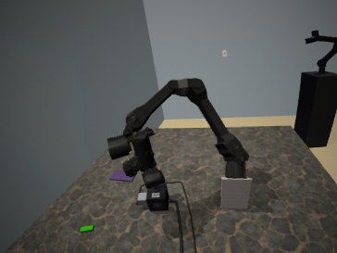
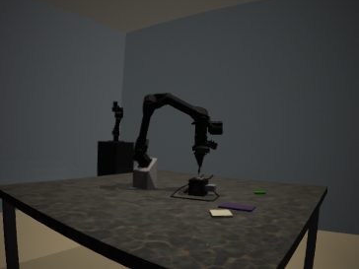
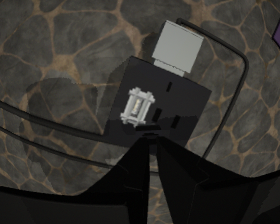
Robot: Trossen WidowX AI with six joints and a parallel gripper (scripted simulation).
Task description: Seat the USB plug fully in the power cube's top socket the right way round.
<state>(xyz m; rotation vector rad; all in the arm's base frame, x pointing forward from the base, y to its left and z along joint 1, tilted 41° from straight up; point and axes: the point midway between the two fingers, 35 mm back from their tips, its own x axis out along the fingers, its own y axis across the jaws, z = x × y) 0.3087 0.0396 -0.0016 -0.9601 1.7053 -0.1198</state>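
My gripper [image 1: 156,185] [image 2: 199,172] [image 3: 151,145] is narrow, closed on the plug [image 3: 149,134], which looks dark and mostly hidden, at the black, boxy cube [image 1: 157,204] [image 2: 197,187] [image 3: 192,97].

The arm [image 1: 185,85] [image 2: 170,100] arches up and over, its wrist [image 1: 143,153] [image 2: 200,135] dropping steeply. The claw [image 1: 155,188] [image 2: 199,172] [image 3: 151,145] points down, fingers nearly together, gripping something.

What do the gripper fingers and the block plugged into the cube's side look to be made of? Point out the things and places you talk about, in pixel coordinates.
Black gripper fingers: probably matte plastic, dark without highlights; coated metal is possible.

Pale grey rectangular block [image 1: 142,196] [image 2: 211,187] [image 3: 178,47]: likely hard plastic, flat-faced and evenly coloured, though painted metal could look alike.
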